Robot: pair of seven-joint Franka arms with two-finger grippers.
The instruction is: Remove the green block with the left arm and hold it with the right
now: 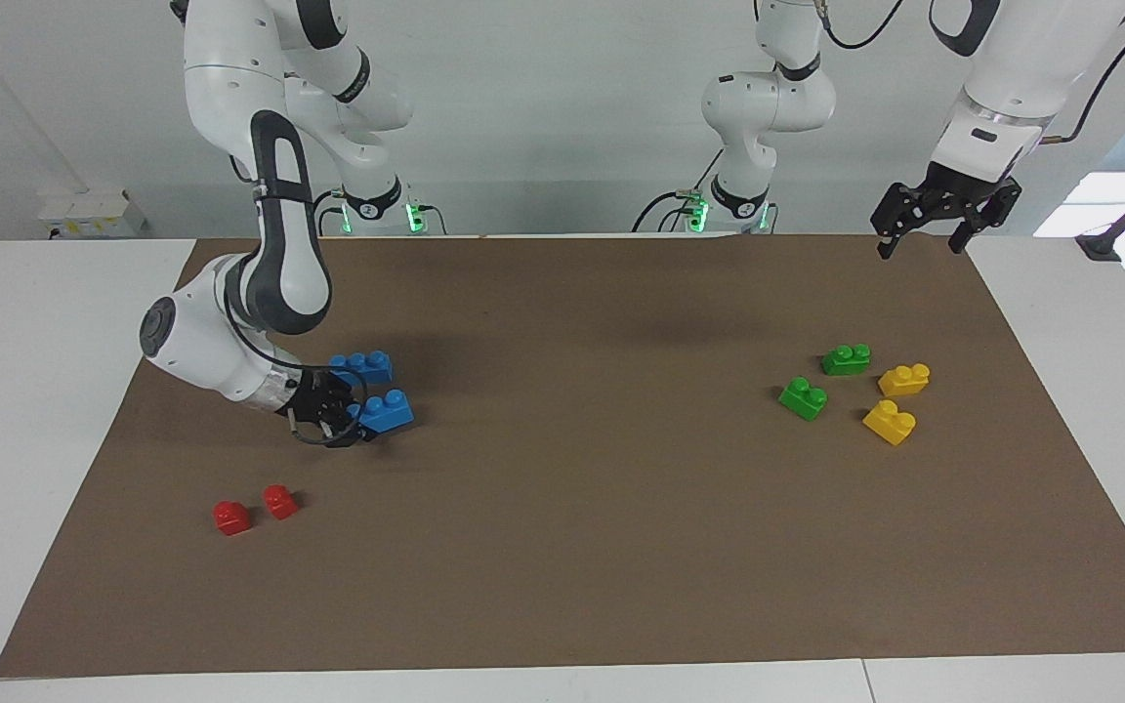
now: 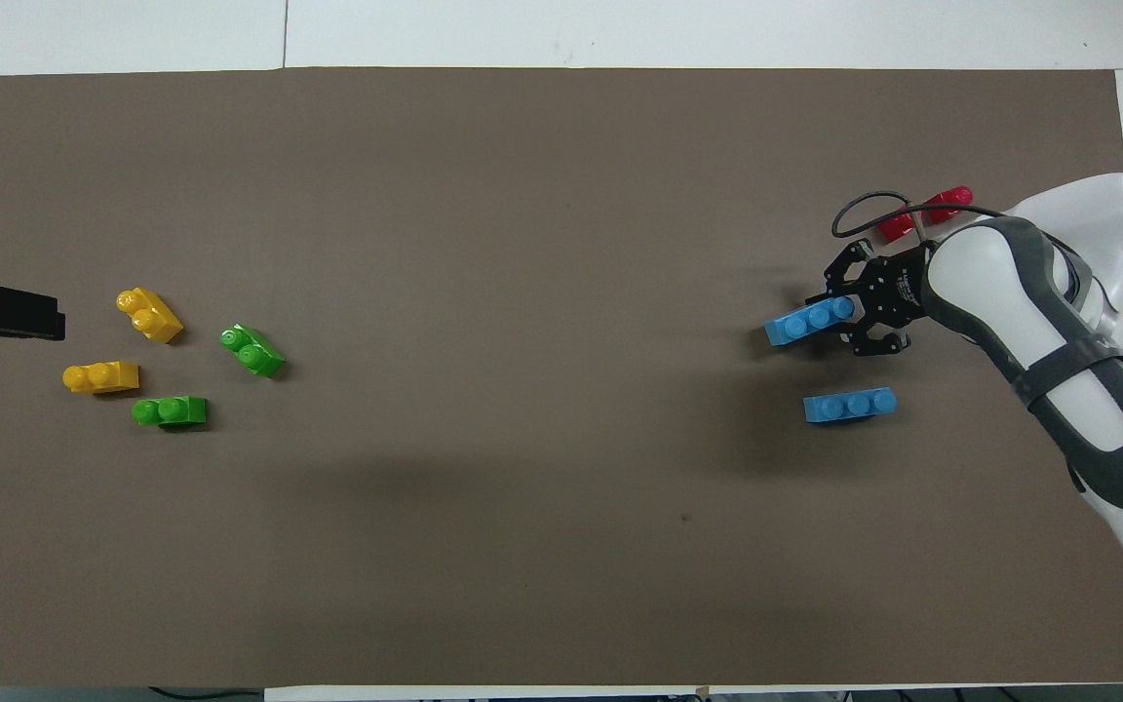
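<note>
Two green blocks lie apart on the brown mat toward the left arm's end: one (image 1: 846,359) (image 2: 170,410) nearer the robots, the other (image 1: 804,397) (image 2: 252,350) farther. My left gripper (image 1: 922,246) (image 2: 45,317) hangs open and empty, raised over the mat's edge at that end, apart from both blocks. My right gripper (image 1: 346,422) (image 2: 846,317) is low at the right arm's end, shut on the end of a blue three-stud brick (image 1: 389,410) (image 2: 808,322).
Two yellow bricks (image 1: 904,379) (image 1: 890,422) lie beside the green blocks, toward the left arm's end. A second blue brick (image 1: 362,366) (image 2: 849,405) lies nearer the robots than the held one. Two red bricks (image 1: 231,516) (image 1: 279,501) lie farther out.
</note>
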